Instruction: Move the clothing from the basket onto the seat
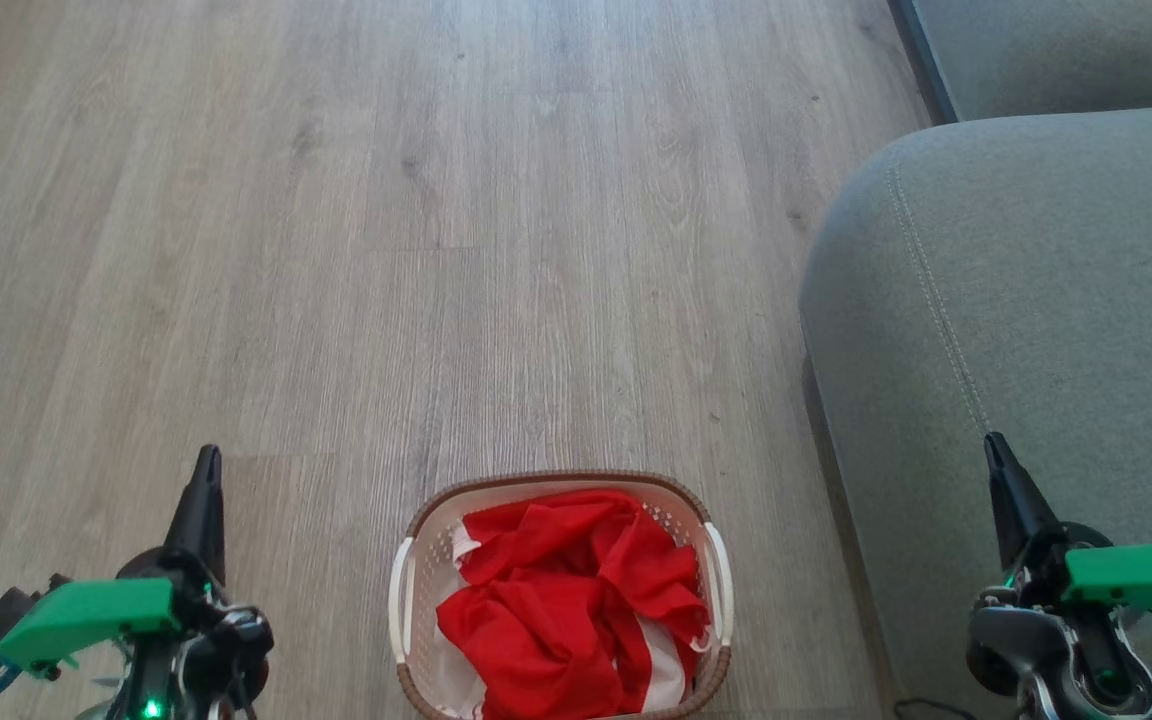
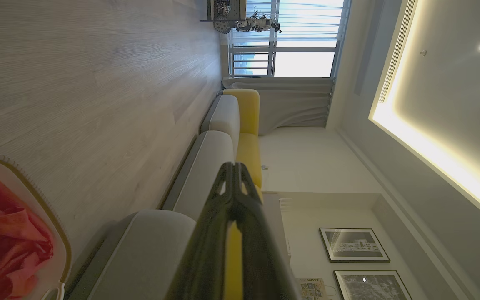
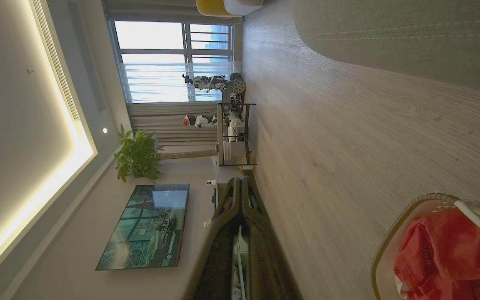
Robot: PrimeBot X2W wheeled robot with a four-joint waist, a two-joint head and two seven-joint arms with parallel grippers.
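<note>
The basket (image 1: 678, 520) is smooth, perforated cream plastic with a brown woven-look rim. In it, the clothing (image 1: 556, 600) is thin, creased red cloth. Under it, the floor (image 1: 436, 250) is matt wood-grain plank. Right of it, the seat (image 1: 1036, 300) is grey woven cloth, stitched.

The clothing (image 1: 571, 600) lies in the basket (image 1: 402, 600), left of the seat (image 1: 1056, 300).

Our left end effector (image 1: 205, 462) and right end effector (image 1: 996, 452) have long dark tapered fingers (image 1: 198, 520); green brackets (image 1: 86, 612) top our wrists.
</note>
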